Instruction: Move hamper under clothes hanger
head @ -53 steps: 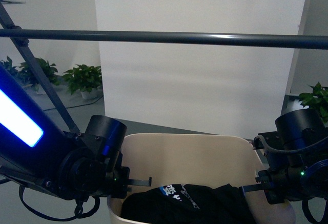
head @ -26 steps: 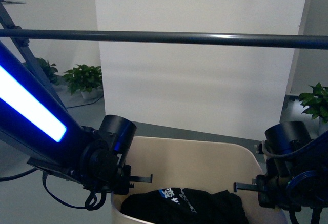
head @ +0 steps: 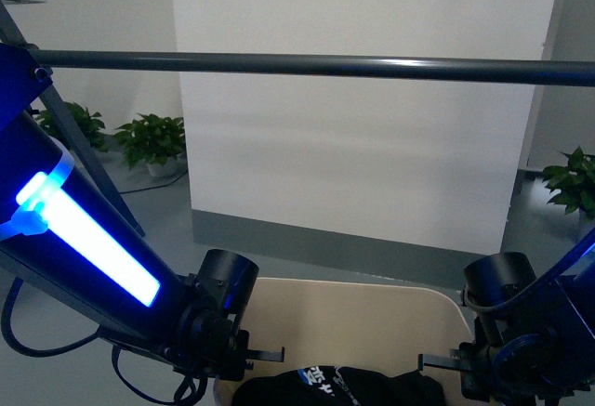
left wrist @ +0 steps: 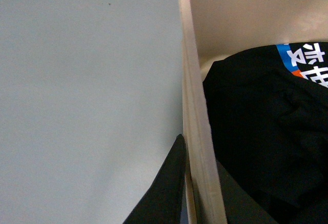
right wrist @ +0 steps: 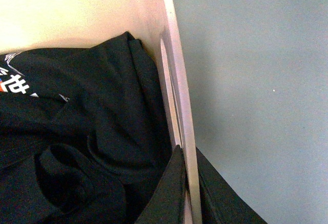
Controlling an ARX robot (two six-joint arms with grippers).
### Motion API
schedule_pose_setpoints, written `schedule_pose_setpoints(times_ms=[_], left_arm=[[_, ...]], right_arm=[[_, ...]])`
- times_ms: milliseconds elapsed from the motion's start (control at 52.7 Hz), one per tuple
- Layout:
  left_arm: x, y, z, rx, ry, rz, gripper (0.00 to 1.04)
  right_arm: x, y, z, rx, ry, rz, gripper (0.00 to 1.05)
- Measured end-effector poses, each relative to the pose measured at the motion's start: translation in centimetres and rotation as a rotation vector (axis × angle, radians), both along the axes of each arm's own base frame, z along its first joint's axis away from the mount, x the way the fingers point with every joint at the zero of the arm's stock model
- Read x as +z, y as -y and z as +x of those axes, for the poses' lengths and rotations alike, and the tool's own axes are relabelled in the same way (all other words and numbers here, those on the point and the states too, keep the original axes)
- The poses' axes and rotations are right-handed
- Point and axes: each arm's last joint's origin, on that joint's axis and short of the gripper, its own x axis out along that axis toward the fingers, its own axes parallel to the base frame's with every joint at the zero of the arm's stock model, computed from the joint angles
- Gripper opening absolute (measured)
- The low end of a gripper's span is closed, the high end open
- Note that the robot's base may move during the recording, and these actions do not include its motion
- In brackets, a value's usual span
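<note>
The clothes hanger [head: 325, 65] runs its bar high across the room. The hamper [head: 363, 308] sits low between both arms, well below the bar. Black clothes [right wrist: 92, 131] lie inside. The left gripper [left wrist: 197, 198] and right gripper [right wrist: 188, 196] each clamp an end wall, fingers astride the rim. This looks like the carrying step; next, lower it the rest of the way and let go.

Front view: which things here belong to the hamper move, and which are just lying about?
Part of the job:
hamper, its side walls clamped by the left gripper and right gripper
clothes hanger, its bar crossing higher in the view

Just lying about:
black garment, riding inside the hamper
potted plants
white backdrop panel
</note>
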Motion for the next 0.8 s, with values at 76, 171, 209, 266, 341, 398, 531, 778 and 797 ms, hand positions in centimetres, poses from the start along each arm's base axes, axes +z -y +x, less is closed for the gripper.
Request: schedule_pose_setpoints(times_ms=[76, 171, 209, 266, 341, 398, 531, 778, 797], left_arm=[[0.0, 0.0, 0.0, 0.0, 0.0, 0.0, 0.07], [0.0, 0.0, 0.0, 0.001, 0.0, 0.001, 0.07], [0.0, 0.0, 0.0, 0.002, 0.0, 0.002, 0.07], [-0.1, 0.0, 0.0, 0.007, -0.003, -0.001, 0.08], [-0.1, -0.1, -0.1, 0.015, -0.013, 0.009, 0.17], [-0.2, -0.1, -0.2, 0.026, -0.015, 0.006, 0.28], [0.0, 1.0, -0.4, 0.045, 0.009, -0.022, 0.52], [2.9, 2.1, -0.4, 0.057, 0.118, -0.053, 0.95], [3.5, 2.2, -0.3, 0.06, 0.135, -0.056, 0.98]], right_arm=[[-0.5, 0.0, -0.1, -0.004, -0.012, 0.001, 0.03], [-0.8, 0.0, -0.1, -0.01, -0.014, 0.002, 0.03], [-0.8, 0.0, -0.1, -0.011, -0.014, 0.002, 0.03], [-0.9, 0.0, -0.1, -0.013, -0.012, 0.0, 0.03], [-0.8, 0.0, -0.1, -0.014, -0.004, 0.0, 0.04], [-0.8, 0.1, 0.0, -0.046, 0.015, 0.0, 0.15], [-0.3, -0.3, 0.4, -0.081, 0.067, 0.035, 0.39], [3.1, -0.8, 0.8, -0.115, 0.201, 0.002, 0.81], [3.7, -0.8, 0.8, -0.116, 0.216, 0.002, 0.85]])
